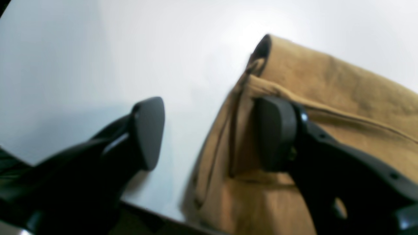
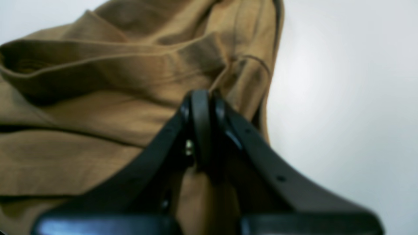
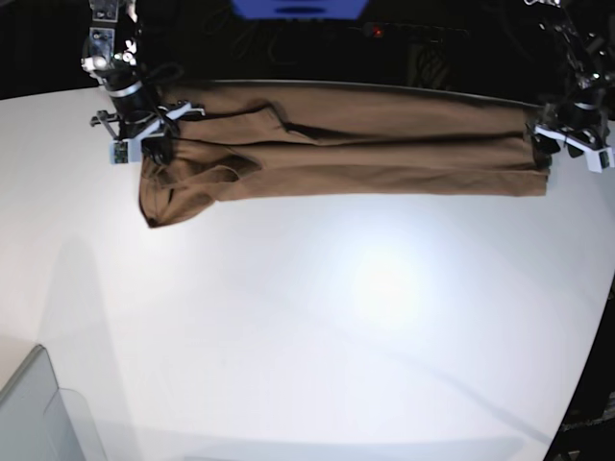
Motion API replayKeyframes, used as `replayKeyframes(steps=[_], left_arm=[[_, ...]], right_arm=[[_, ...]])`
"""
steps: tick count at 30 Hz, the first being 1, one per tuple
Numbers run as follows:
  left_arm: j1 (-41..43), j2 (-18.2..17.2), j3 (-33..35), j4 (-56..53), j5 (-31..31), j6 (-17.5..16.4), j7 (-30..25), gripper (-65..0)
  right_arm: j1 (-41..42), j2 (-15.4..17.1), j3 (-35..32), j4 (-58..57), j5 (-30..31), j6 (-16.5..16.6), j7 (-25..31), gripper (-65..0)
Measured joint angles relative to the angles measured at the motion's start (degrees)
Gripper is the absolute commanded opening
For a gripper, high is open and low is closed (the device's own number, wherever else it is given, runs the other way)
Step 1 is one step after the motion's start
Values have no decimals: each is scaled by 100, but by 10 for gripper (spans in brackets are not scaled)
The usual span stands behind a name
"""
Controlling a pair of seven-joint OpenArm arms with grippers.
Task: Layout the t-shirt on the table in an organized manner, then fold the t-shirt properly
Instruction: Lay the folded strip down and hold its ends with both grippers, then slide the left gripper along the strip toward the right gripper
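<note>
The t-shirt (image 3: 336, 149) lies along the far edge of the table (image 3: 365, 327) as one long narrow band, stretched between the two arms; I'd judge it folded lengthwise at least once, with creases running end to end; the end on the base view's left is bunched and sags into a loose lobe, so that fold is not tidy yet.

The left gripper (image 1: 209, 133) sits at the end of the band on the base view's right; its fingers stand wide apart, one over bare table and one against the cloth's hem, with nothing pinched between them; it looks to be about to close on the cloth there. The right gripper (image 2: 202, 107) is at the other end, jaws together; the wrist view shows the closed tips pressed into the folds, with cloth caught between them.

Left to do, as I read it: flatten that rumpled end, then bring the band over on itself crosswise into a compact stack; so perhaps the middle of the job, not the end.

Hard to make out: both wrist views are blurred; sleeves and collar cannot be picked out with any certainty; the small pale tag is not visible; the back edge of the shirt merges with the dark background past the table edge; a grey bin (image 3: 38, 413) is cut off at the near corner.
</note>
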Motion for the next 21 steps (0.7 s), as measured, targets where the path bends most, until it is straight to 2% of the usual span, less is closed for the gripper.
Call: replayKeyframes(steps=[4,6,9,13,17,21], left_arm=[[0,-9,302,-197,-61,-4,-284,-225],[-11,-68,409,-343,-96,-2,-455,-257],[-98,-101,450,-645,-236,-24,-713,-414],[-205,-90,448,-809,-393,-111,-715,-650],[-238,-87,448,-671,-358,-101,-546,-650],[-103,20,492,201,28,7,109,-650]], right_arm=[[0,0,0,0,0,0,0,-650],[0,0,0,0,0,0,0,-650],[50,0,0,-7,-2,0,-31,-650],[61,2,-2,-11,-2,0,-24,-650],[61,4,0,-11,-2,0,-26,-650],[61,2,0,-11,-4,-2,-28,-650]])
